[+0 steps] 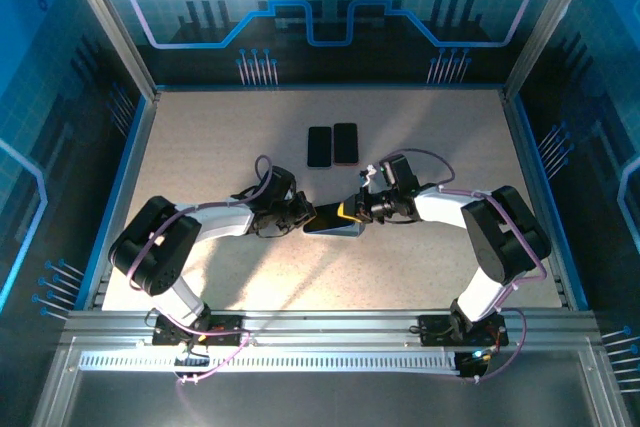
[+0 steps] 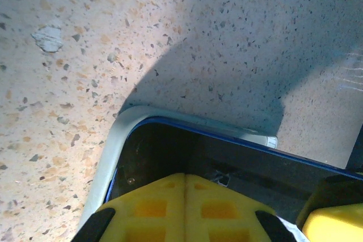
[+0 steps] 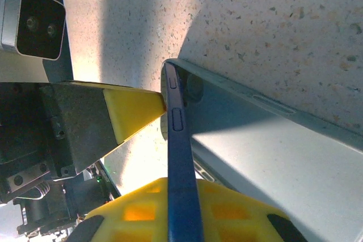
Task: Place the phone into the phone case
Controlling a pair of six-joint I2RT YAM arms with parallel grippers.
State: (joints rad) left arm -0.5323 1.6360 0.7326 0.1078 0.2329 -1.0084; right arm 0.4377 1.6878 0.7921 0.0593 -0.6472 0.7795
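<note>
Both hands meet over the counter (image 1: 200, 147): the right hand (image 3: 182, 196) pinches the phone (image 3: 177, 140), tilted above the phone case (image 3: 266, 151) lying beneath; its long axis runs toward the left hand (image 2: 186, 179), whose closed tips touch its end.

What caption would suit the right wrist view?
Right gripper clamps the blue phone, angled against the pale case on the table, while the left gripper touches it.
</note>
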